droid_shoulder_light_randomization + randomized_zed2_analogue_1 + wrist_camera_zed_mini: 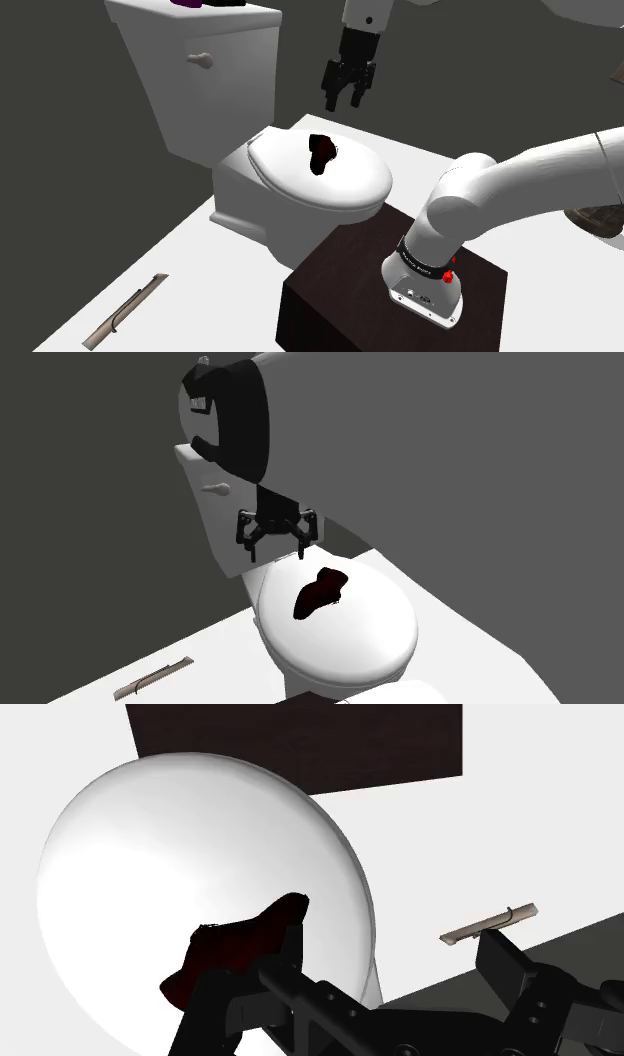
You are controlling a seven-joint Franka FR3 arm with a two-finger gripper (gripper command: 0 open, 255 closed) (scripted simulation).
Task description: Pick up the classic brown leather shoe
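A dark brown shoe (pixel 322 153) lies on the closed white toilet lid (pixel 350 190). In the second exterior view the shoe (pixel 320 592) rests on the lid (pixel 350 647) with my gripper (pixel 277 550) hanging above and behind it, on the tank's side. My black gripper (pixel 345 103) is open, pointing down, and holds nothing. In the wrist view the shoe (pixel 235 949) sits beside one finger, outside the gap of the gripper (pixel 395 959), partly covered by the hand. The fingers do not touch it.
The white toilet tank (pixel 210 80) rises right behind the gripper, with dark items on its top (pixel 215 3). My dark box stand (pixel 340 300) adjoins the bowl's front. A long thin tool (pixel 125 310) lies on the white floor.
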